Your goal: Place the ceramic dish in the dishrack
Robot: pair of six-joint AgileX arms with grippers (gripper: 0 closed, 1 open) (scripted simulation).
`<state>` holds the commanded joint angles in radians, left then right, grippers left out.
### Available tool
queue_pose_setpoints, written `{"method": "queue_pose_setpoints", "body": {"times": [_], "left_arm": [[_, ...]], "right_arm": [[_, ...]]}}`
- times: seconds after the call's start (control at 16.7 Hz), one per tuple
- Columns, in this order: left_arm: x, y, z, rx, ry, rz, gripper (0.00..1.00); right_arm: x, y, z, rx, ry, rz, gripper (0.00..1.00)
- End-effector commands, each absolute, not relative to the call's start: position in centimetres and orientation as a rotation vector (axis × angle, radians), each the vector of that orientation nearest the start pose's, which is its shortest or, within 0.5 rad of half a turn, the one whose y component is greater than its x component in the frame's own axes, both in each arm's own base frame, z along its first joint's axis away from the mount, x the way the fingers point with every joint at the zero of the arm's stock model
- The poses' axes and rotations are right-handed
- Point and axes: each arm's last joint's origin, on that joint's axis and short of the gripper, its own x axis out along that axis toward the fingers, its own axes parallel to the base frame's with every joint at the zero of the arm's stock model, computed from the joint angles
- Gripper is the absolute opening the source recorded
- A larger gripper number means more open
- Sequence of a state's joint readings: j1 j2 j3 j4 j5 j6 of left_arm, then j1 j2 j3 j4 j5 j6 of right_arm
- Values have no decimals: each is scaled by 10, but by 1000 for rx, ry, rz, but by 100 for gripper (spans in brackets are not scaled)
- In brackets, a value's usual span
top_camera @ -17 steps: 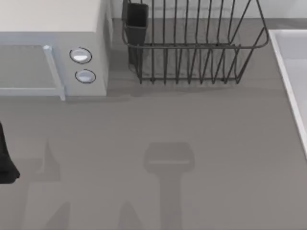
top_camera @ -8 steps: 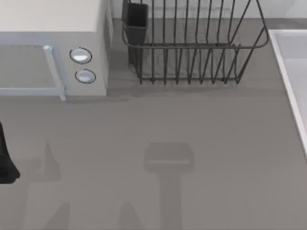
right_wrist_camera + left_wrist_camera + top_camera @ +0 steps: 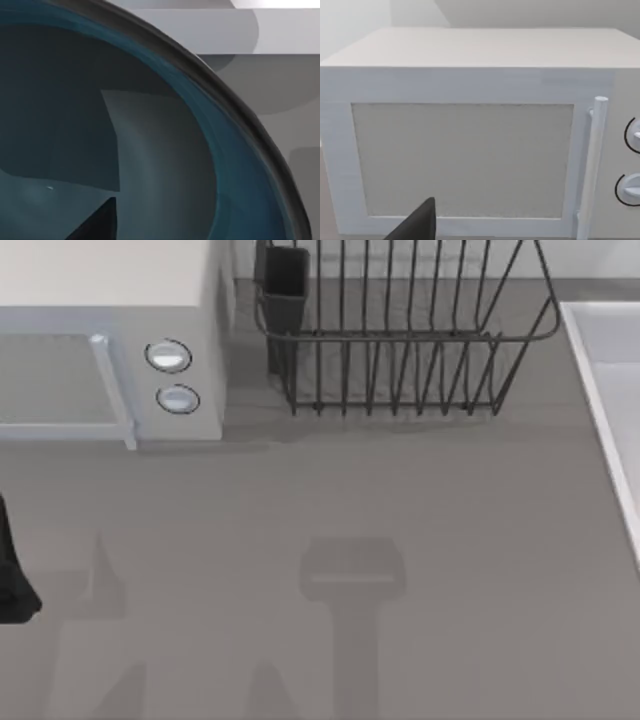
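Dish up close, rack waiting.
Right gripper's (image 3: 95, 225) grip on the blue ceramic dish (image 3: 150, 150) is unclear; it should approach the dishrack (image 3: 400, 340) at the table's far edge squarely.

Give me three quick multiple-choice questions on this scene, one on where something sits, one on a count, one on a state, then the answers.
1. Where does the dark metal wire dishrack stand in the top view?
A. right of the pale grey microwave
B. left of it
C. on top of it

2. How many round knobs does the microwave carry?
A. one
B. two
C. four

3. What state is the microwave door in?
A. closed
B. wide open
C. removed

Answers: 1 A, the rack stands beside the microwave's right flank. 2 B, two knobs stacked. 3 A, the door lies flush in the left wrist view.
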<state>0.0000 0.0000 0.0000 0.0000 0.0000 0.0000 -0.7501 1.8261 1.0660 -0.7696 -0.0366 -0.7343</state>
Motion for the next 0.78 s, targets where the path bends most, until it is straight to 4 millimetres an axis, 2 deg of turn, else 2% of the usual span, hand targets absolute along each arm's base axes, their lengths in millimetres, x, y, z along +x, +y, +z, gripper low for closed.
{"method": "queue_pose_setpoints", "body": {"times": [0.72,0.78], "left_arm": [[106,-1,160,0,0,0,100],[106,-1,160,0,0,0,100]], "right_arm": [[233,-213,131,8,1515,-8,2],[233,-213,131,8,1515,-8,0]]}}
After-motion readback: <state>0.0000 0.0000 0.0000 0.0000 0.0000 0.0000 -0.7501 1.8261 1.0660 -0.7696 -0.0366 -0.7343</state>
